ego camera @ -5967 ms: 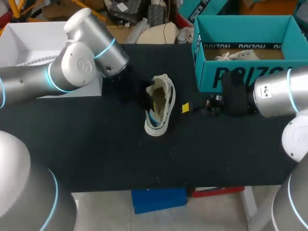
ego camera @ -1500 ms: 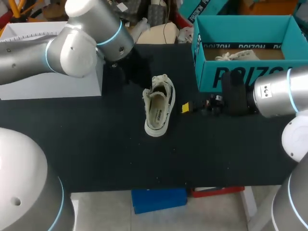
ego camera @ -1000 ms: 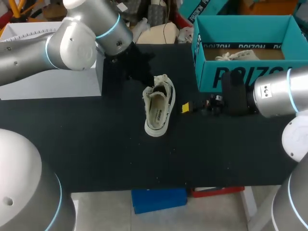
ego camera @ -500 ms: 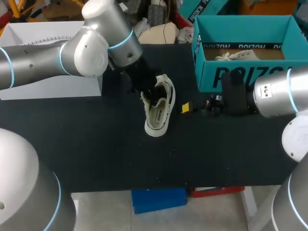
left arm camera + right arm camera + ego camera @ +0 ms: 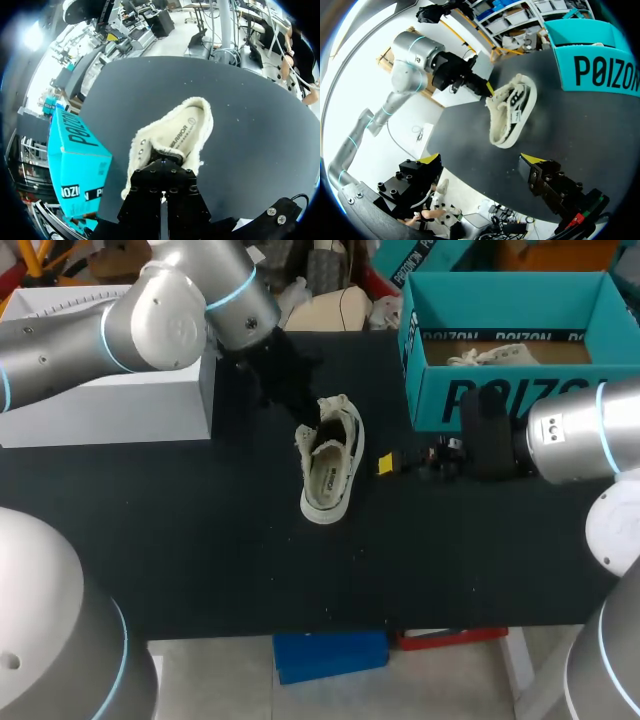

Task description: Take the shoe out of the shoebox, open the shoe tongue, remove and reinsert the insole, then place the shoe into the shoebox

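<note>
Light and floppy, the pale shoe [image 5: 328, 468] on the table [image 5: 200, 540] beside the teal shoebox [image 5: 500, 390] seems best pinched at its firmer heel, while the left gripper [image 5: 162, 167] sits at the tongue, grip unclear; the right gripper [image 5: 481, 160] gapes empty.

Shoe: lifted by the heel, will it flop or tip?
Probably light: the shoe looks like thin canvas. Its heel collar looks soft and frayed, so the upper may fold. Pushed, its long flat sole should slide on the table rather than roll.
</note>
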Tool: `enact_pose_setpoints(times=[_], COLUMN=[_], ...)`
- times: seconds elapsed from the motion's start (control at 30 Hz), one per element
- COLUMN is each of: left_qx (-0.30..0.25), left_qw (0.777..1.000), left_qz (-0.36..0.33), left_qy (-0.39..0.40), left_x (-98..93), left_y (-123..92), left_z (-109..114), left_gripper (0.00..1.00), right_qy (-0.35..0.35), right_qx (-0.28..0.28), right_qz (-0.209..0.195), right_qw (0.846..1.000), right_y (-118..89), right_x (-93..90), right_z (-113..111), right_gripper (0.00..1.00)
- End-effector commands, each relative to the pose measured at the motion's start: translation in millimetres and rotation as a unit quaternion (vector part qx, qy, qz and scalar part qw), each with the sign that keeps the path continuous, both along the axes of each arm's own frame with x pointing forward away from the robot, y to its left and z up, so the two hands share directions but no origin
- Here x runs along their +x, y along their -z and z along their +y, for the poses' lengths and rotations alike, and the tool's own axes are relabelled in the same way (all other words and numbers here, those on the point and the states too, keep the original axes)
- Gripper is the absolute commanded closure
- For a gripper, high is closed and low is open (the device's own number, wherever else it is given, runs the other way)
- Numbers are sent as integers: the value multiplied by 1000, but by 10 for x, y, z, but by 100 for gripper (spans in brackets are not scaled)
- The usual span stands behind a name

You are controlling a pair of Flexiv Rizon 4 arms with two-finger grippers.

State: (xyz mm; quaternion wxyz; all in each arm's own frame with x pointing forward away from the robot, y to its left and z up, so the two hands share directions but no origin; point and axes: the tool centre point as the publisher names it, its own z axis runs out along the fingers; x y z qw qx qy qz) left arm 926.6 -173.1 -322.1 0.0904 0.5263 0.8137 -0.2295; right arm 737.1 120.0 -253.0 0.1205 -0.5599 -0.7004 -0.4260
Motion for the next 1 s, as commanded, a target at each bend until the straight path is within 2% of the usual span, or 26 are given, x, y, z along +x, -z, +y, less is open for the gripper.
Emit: enact_pose_setpoints(times=[0.03,0.1,0.33,0.6,0.73,1.0], left_qx=[-7,-13,18,25,18,-18], left_qw=[1000,1000,999,999,999,999], left_qz=[-13,-8,-18,6,15,36], left_qy=[-2,-2,25,35,34,1], left_x=[-11,1,-73,-216,-289,-401], left_y=[-17,61,291,486,390,-115], left_z=[-18,-95,-274,-271,-183,77], left_gripper=[100,100,100,100,100,100], right_qy=[1,1,1,1,1,1], right_qx=[-1,-1,-1,-1,-1,-1], right_qz=[0,0,0,0,0,0], right_qw=[1000,1000,1000,1000,1000,1000], right_y=[0,0,0,0,0,0], right_x=[0,0,0,0,0,0], right_z=[11,11,11,11,11,11], right_gripper=[0,0,0,0,0,0])
